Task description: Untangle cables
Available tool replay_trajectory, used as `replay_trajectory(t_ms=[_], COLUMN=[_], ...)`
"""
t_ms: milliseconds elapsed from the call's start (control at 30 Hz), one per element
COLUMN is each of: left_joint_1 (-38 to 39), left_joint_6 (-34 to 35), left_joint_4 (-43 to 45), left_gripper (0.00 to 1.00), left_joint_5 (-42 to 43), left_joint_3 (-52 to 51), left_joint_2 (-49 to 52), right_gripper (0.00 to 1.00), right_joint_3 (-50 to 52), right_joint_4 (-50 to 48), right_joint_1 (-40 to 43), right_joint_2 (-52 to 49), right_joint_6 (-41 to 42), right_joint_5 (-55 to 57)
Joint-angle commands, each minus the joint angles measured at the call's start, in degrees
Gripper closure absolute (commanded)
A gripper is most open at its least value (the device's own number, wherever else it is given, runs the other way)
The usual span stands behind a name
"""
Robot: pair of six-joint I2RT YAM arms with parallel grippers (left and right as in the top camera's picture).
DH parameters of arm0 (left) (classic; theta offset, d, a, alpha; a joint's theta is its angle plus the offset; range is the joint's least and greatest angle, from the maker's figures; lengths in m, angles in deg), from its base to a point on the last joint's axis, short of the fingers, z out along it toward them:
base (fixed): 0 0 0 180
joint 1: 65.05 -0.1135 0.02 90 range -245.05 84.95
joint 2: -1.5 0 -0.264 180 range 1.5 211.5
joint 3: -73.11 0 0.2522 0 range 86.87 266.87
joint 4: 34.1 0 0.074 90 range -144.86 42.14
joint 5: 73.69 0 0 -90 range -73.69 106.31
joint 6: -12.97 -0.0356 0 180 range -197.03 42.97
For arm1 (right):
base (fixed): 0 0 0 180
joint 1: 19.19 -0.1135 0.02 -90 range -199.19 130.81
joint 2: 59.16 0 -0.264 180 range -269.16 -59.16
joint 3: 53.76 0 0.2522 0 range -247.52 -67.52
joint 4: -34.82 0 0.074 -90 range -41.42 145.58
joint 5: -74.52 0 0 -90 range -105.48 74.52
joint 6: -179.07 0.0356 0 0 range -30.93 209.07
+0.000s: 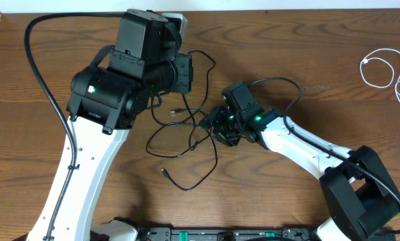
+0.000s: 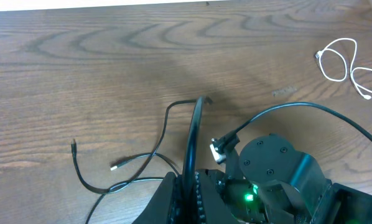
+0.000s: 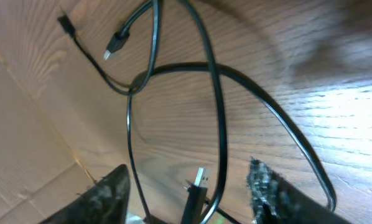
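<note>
Thin black cables (image 1: 186,137) lie in loose crossed loops at the table's middle, with small plug ends (image 1: 164,171). My left gripper (image 1: 184,75) is shut on one black cable (image 2: 192,140), which rises from the jaws (image 2: 187,193) and bends over to the table. My right gripper (image 1: 215,125) is open at the right side of the tangle. In the right wrist view, a USB plug (image 3: 199,178) and a black cable strand (image 3: 220,124) sit between its spread fingers (image 3: 189,193). A white cable (image 1: 382,72) lies coiled apart at the far right, and it also shows in the left wrist view (image 2: 346,63).
The right arm's body with a green light (image 2: 270,177) sits close to the left gripper. Thick black arm cables (image 1: 43,80) run along both arms. The table's back edge (image 1: 287,8) is near the left arm's head.
</note>
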Motion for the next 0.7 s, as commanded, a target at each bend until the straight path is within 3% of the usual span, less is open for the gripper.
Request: replay_trajectory(t_ms=[0, 233, 267, 333, 500, 667], left_joint_1=[-0.2, -0.2, -0.2, -0.2, -0.5, -4.8], left_joint_6=[0.1, 0.1, 0.1, 0.1, 0.9, 3.4], left_joint_4=[-0.2, -0.1, -0.1, -0.1, -0.6, -0.4], left_gripper=[0.92, 0.92, 0.93, 0.93, 0.93, 0.93], left_joint_5=[-0.5, -0.5, -0.5, -0.7, -9.2, -16.6], left_joint_3=[-0.1, -0.1, -0.1, -0.1, -0.1, -0.1], left_joint_2=[0.6, 0.6, 0.6, 0.6, 0.5, -0.3], right_gripper=[0.53, 0.72, 0.77, 0.99, 0.99, 0.99], right_joint_3=[0.4, 0.4, 0.4, 0.3, 0.3, 0.3], right_joint_4=[0.1, -8.1, -9.4, -11.0, -11.6, -5.5], right_joint_1=[-1.0, -3.7, -4.0, -3.5, 1.0, 8.8], right_joint_2=[-1.4, -8.0, -8.6, -9.0, -4.6, 7.7], right_joint_6=[0.3, -2.5, -3.8, -8.3, -16.0, -23.0], right_joint_5=[2.0, 1.7, 1.6, 1.7, 1.7, 4.6])
